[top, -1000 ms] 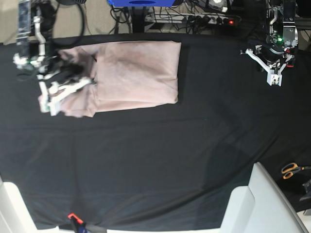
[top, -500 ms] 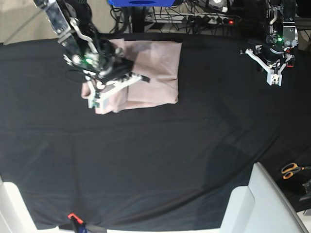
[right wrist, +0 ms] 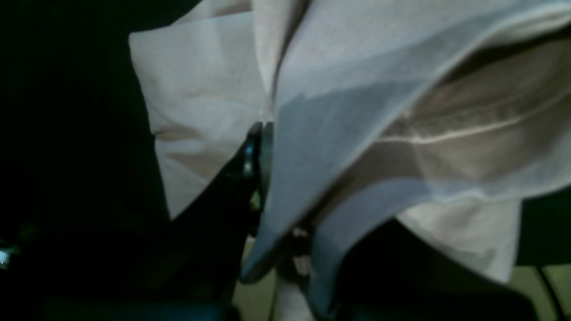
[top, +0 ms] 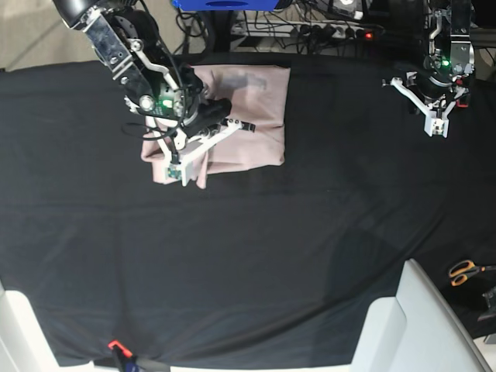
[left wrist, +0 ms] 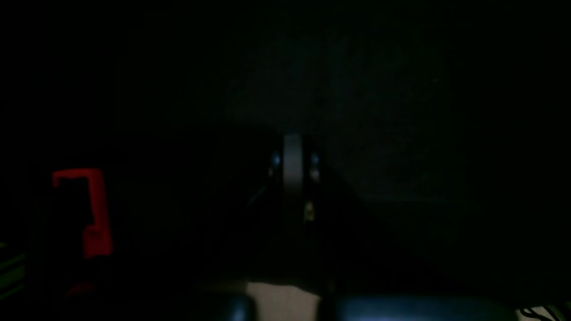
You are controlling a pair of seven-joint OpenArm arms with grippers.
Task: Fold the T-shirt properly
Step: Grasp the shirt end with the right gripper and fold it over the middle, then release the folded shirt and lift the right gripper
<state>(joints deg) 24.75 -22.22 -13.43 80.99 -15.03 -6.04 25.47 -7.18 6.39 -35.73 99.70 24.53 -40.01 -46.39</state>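
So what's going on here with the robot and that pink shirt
The right gripper is shut on a raised fold of the pale pink T-shirt, which lies partly folded on the black cloth. The right wrist view shows the fabric draped over the gripper. The left gripper rests off to the side on bare black cloth, holding nothing; its own camera view is too dark to say whether it is open. The fold is not finished yet.

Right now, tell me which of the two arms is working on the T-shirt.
The right gripper, over the pink T-shirt with cloth draped on it. The left gripper rests apart on bare black cloth.
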